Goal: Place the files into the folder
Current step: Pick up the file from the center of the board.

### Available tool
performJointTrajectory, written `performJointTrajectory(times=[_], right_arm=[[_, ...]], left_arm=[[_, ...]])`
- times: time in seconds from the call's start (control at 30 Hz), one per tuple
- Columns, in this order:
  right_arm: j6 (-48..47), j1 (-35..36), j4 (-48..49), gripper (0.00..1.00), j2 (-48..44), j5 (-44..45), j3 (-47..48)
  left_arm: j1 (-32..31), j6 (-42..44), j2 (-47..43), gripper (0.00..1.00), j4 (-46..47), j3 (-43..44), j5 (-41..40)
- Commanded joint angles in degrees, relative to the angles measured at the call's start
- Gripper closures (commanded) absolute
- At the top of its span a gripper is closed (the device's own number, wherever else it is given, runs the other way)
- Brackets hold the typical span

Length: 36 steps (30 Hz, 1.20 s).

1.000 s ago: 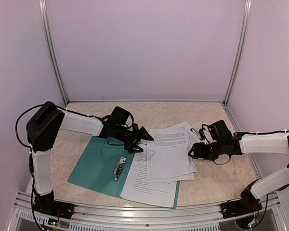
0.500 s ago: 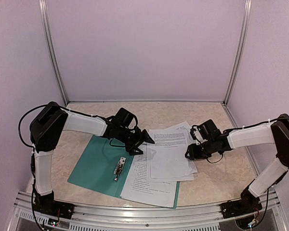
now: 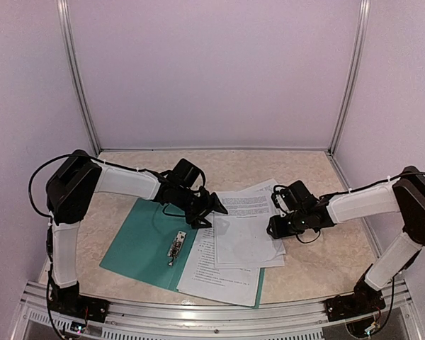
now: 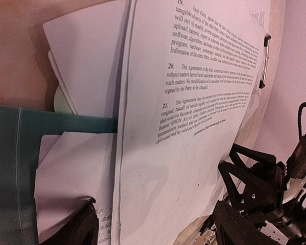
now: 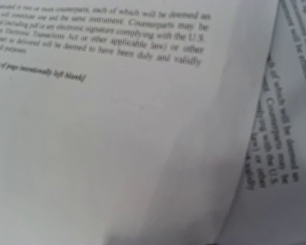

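1. Lying open near the front edge of the worktop (image 3: pixel 319 265), the folder (image 3: pixel 142 244) has its left leaf bare and its silver clip (image 3: pixel 176 248) at the spine.
2. One printed sheet (image 3: pixel 219 273) lies on the right leaf, its near corner close to the front rail. A thin teal strip of the leaf shows along its right edge.
3. The rest of the files (image 3: pixel 244 230) form a loose, fanned stack. It overlaps the far part of that sheet and spills off the folder's right edge onto the worktop.
4. The left pincer (image 3: pixel 218 205) is at the stack's far-left corner, fingers (image 4: pixel 84 229) apart. Its wrist view shows the sheet edges running between them.
5. The right pincer (image 3: pixel 272 228) sits low on the stack's right edge. Its own camera is filled with blurred print, and its fingers are partly apart.
6. Bare worktop shows behind the sheets up to the back wall, and to the right of the stack — the widest open room.
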Motion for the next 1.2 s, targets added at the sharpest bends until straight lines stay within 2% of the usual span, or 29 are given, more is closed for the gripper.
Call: performJointTrajectory(times=[0.0, 0.13, 0.23, 0.33, 0.57, 0.8, 1.17], right_arm=[[1.47, 1.42, -1.51, 0.59, 1.63, 1.32, -0.21], [2.02, 1.36, -2.00, 0.59, 0.66, 1.62, -0.76], [3.23, 1.41, -1.47, 0.55, -1.15, 0.92, -1.80], [4.91, 1.43, -1.27, 0.52, -3.68, 0.42, -3.02], [8.74, 3.08, -1.77, 0.52, -9.73, 0.87, -6.91], [10.53, 3.99, 1.50, 0.55, -8.34, 0.24, -9.81], [10.44, 4.19, 4.39, 0.58, -4.54, -0.89, -10.75]], left_arm=[[-0.70, -0.24, 1.46, 0.28, -0.37, -0.98, -0.25], [-0.78, 0.21, 0.53, 0.32, -0.39, -1.03, -0.67], [-0.79, 0.77, 0.22, 0.33, -1.22, -0.26, -0.74], [-0.87, 0.24, 0.56, 0.33, -0.68, -0.61, -0.43], [-1.04, 0.56, -0.29, 0.32, -0.72, -0.58, -0.82], [-1.50, -0.52, 0.94, 0.29, -0.02, -0.07, 0.82], [-1.53, -0.07, 2.75, 0.35, -0.96, 0.35, 1.96]])
